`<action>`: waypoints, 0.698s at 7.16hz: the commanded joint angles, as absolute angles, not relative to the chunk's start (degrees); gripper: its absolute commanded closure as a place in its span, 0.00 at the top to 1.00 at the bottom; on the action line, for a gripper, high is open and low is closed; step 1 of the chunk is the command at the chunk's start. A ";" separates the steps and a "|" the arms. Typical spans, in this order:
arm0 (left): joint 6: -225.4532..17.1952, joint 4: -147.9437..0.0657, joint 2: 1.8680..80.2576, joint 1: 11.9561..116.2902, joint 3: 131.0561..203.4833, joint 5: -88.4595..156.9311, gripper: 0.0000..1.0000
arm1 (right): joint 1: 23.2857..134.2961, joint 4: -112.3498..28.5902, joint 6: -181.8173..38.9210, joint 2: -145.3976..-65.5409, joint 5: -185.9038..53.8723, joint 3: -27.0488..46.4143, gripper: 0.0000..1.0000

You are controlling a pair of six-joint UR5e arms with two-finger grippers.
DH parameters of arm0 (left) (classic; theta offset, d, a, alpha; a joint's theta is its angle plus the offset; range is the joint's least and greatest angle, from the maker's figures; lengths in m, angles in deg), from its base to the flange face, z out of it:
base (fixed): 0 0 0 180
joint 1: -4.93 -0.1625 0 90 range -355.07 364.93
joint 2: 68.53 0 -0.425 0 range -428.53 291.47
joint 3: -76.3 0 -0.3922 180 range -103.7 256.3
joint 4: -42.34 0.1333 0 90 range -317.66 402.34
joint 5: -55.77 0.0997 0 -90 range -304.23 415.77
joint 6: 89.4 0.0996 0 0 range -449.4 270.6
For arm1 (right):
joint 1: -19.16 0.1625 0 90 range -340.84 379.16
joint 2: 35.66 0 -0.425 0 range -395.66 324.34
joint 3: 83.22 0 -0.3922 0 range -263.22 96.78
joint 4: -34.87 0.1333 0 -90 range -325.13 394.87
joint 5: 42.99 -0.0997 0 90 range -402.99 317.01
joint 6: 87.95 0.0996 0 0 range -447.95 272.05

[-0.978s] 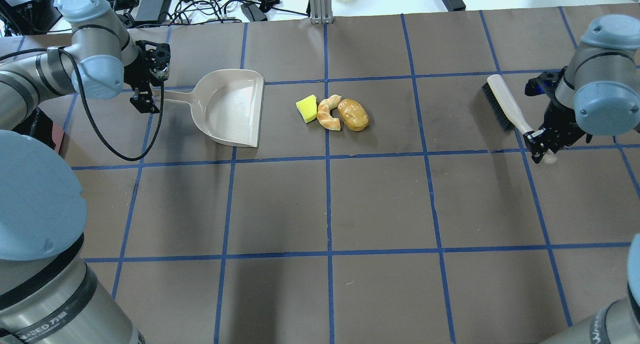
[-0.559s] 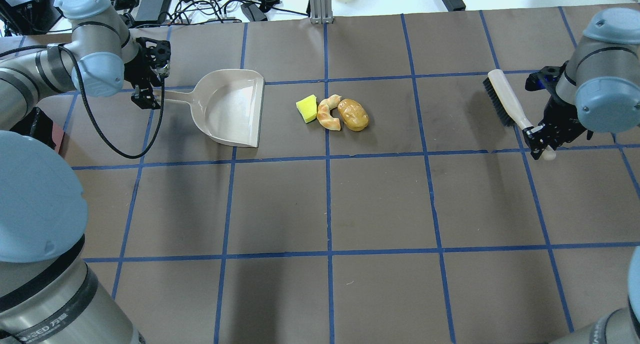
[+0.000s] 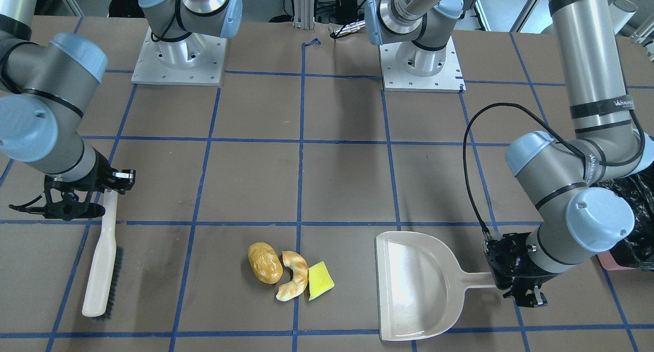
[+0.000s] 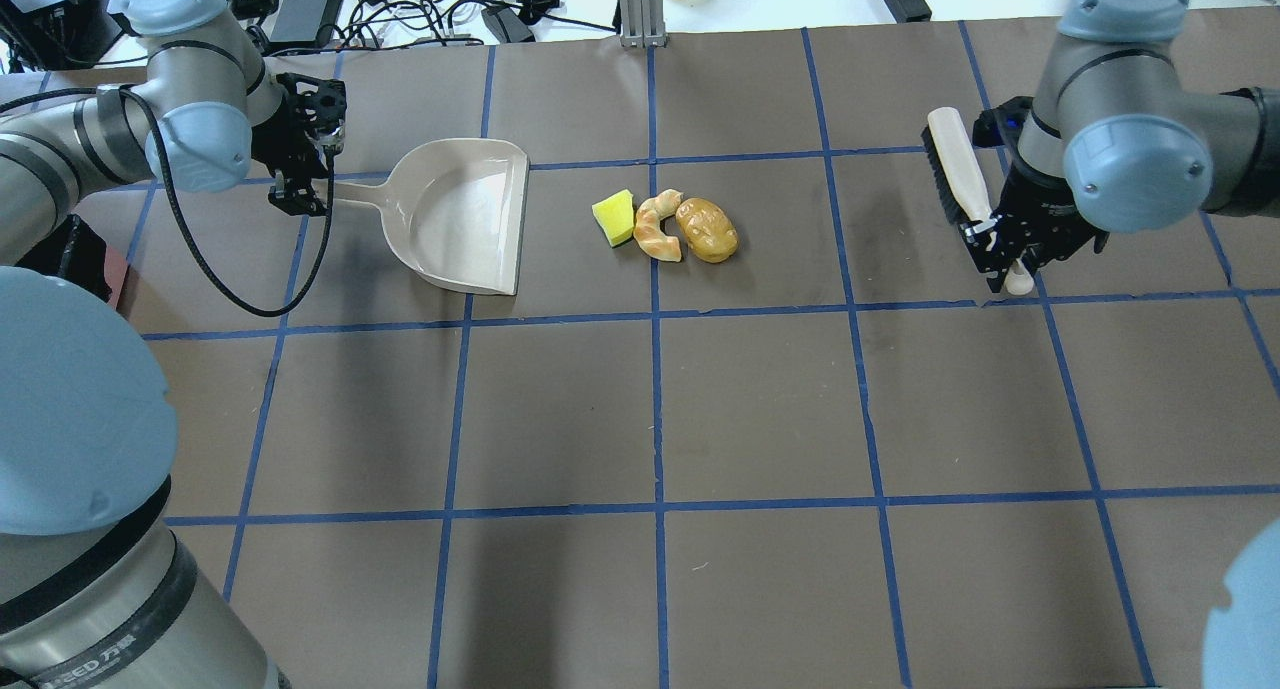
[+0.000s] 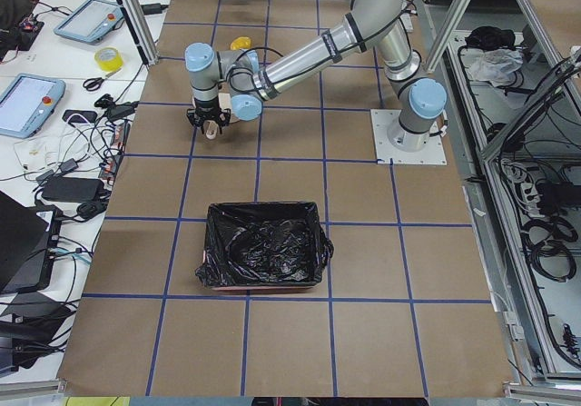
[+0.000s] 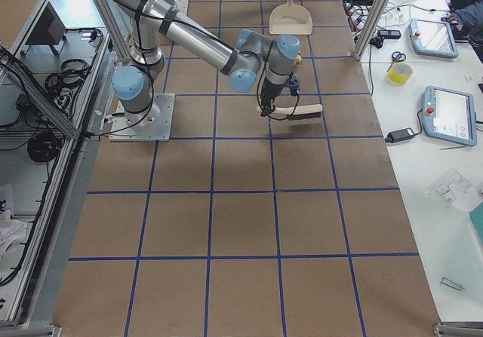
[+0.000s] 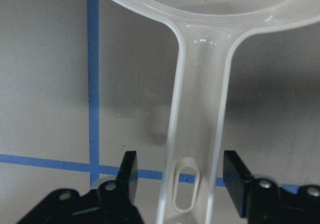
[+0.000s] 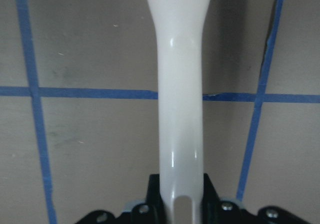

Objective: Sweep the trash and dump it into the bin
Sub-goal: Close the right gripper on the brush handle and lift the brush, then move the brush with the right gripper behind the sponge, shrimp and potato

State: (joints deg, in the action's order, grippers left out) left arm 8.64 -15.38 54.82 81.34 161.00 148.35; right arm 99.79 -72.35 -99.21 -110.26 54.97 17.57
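The trash lies mid-table: a yellow sponge wedge (image 4: 612, 217), a curved tan pastry piece (image 4: 655, 227) and a golden-brown roll (image 4: 707, 229), all touching in a row. A beige dustpan (image 4: 460, 219) lies left of them with its mouth toward them. My left gripper (image 4: 300, 184) is open and its fingers (image 7: 130, 176) straddle the dustpan handle (image 7: 200, 134). My right gripper (image 4: 1000, 259) is shut on the handle (image 8: 180, 108) of a white brush (image 4: 955, 169), right of the trash. The black-lined bin (image 5: 263, 247) stands at the table's left end.
The brown table is marked with blue tape lines (image 4: 655, 369). Cables and devices (image 4: 400, 9) lie beyond the far edge, with a metal post (image 4: 640, 9) at the middle. The bin's black bag also shows at the front view's right edge (image 3: 636, 209).
My right arm has carried the brush to the left, closer to the trash, and turned it more upright in the view. The left gripper and the dustpan have hardly moved.
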 commanded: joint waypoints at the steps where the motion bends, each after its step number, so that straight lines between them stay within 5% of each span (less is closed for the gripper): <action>1: 8.34 -15.84 54.69 81.39 161.46 148.23 0.45 | 107.99 -70.08 -85.02 -109.93 53.26 15.30 0.09; 5: 8.25 -17.51 54.34 82.00 160.85 148.32 0.30 | 117.75 -70.60 -62.68 -108.18 46.93 15.21 0.08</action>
State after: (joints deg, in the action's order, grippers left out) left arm 8.25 -16.80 54.43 81.66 161.09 148.31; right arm 115.13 -70.35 -69.26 -109.09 48.66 15.24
